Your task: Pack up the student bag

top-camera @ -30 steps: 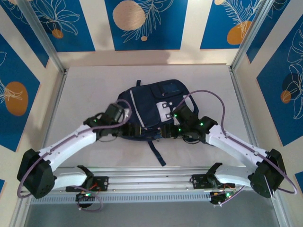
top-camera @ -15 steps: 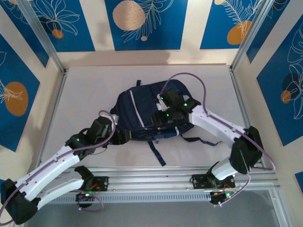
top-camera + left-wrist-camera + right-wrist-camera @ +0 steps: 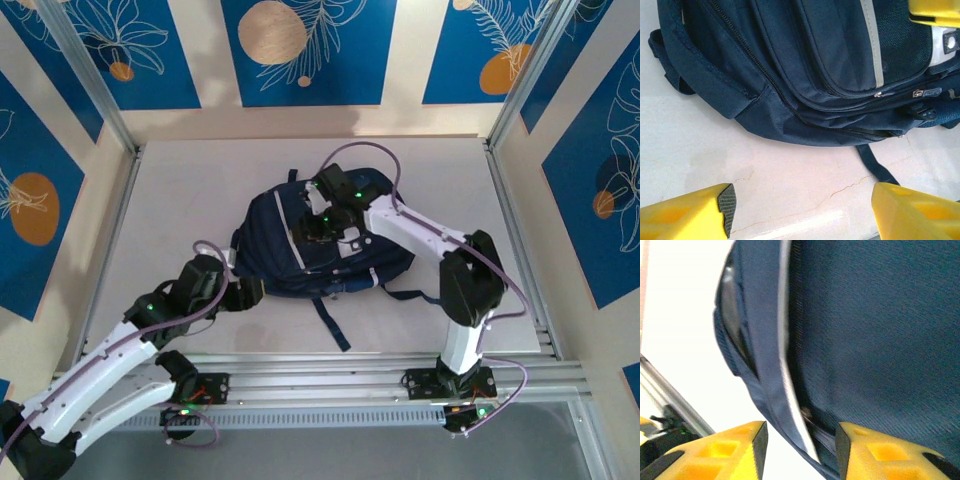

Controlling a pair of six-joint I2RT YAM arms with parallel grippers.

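Note:
The student bag (image 3: 270, 240), navy with pale grey stripes, lies flat in the middle of the table. My right gripper (image 3: 315, 228) reaches over its top. In the right wrist view the bag (image 3: 880, 330) is very close, and a fabric edge with a pale stripe (image 3: 785, 340) runs down between the open right gripper (image 3: 800, 450); neither pad presses it. My left gripper (image 3: 243, 293) hovers over the table just off the bag's near-left edge. In the left wrist view the left gripper (image 3: 802, 210) is wide open over bare tabletop, short of the bag (image 3: 830, 60).
A dark strap (image 3: 332, 322) trails from the bag toward the near edge; the strap (image 3: 880, 170) also lies beside my left gripper's right finger. An aluminium rail (image 3: 320, 370) runs along the near edge. Metal frame posts (image 3: 510, 220) border the table's sides.
The right arm swung from the bag's near-right edge up over its top, and its jaws narrowed. The left arm drew back from the bag toward the near left, staying open.

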